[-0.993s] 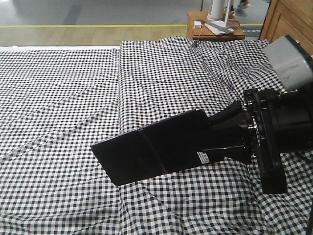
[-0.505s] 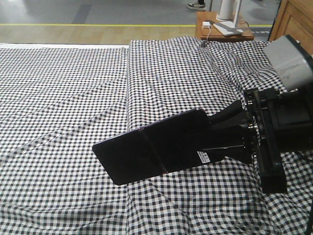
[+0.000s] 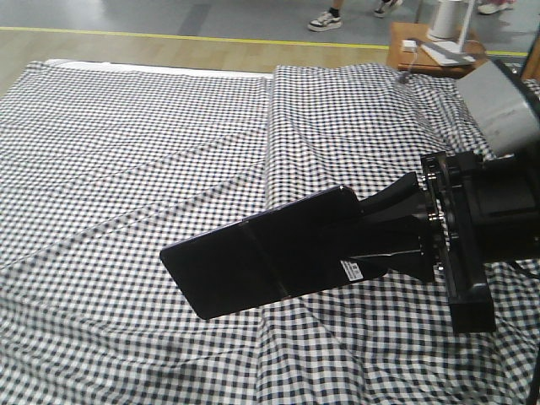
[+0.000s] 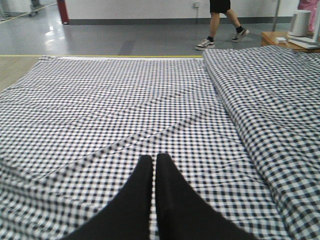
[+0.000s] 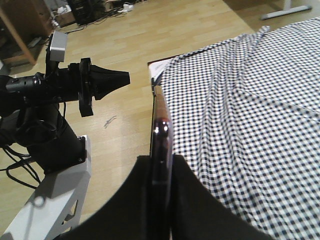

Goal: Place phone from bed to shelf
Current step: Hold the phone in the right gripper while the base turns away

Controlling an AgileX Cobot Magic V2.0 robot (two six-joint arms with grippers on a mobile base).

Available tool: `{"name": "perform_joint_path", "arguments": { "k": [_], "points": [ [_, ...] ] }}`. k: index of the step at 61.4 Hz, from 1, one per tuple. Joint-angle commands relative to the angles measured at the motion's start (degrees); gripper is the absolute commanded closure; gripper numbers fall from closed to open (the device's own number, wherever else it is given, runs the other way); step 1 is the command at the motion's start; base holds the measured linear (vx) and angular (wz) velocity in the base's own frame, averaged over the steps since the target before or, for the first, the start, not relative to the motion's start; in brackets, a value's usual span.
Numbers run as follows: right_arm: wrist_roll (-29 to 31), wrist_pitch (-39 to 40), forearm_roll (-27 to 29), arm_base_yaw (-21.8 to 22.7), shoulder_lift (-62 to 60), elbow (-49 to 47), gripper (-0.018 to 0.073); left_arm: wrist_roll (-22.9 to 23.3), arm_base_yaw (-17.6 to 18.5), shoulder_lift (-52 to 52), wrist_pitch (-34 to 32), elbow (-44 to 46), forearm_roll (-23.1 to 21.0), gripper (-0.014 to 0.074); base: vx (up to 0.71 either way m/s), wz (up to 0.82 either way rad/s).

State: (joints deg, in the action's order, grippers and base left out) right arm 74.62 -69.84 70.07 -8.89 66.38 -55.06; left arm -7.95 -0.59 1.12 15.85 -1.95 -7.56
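Phone (image 3: 253,266) hangs over bed (image 3: 126,169) pinched by right pincer (image 3: 369,236), edge-on in its wrist view; left pincer (image 4: 154,161) pressed together.

right tool (image 3: 381,229): black, tapered | wrist box (image 3: 503,99): grey | left tool (image 4: 154,161): black | base bracket (image 5: 56,199): pale grey

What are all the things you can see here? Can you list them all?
phone: one, shiny black, held up above the bed.
bed: one, black-and-white checked cloth, wrinkled, fills most of the front and left wrist views.
small table: one, reddish-brown wood, past the bed's far corner, white things on top.
people: two, only legs and sneakers show, on the grey floor beyond the bed.
yellow line: one, on the floor beyond the bed.
left gripper: one, black, shut and empty, over the bed.
right gripper: one, black, shut on the phone.
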Motion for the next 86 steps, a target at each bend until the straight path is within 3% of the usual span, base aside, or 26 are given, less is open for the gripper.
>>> {"name": "perform_joint_path", "arguments": {
  "k": [1,86],
  "points": [
    [-0.1,-4.1,5.5,0.1,-1.2,-1.5,0.0560,0.2,0.2,0.3,-4.2,-0.1,-0.4,0.0596,-0.06,0.32],
    [-0.1,-4.1,5.5,0.1,-1.2,-1.5,0.0560,0.2,0.2,0.3,-4.2,-0.1,-0.4,0.0596,-0.11,0.42]
  ]
}}
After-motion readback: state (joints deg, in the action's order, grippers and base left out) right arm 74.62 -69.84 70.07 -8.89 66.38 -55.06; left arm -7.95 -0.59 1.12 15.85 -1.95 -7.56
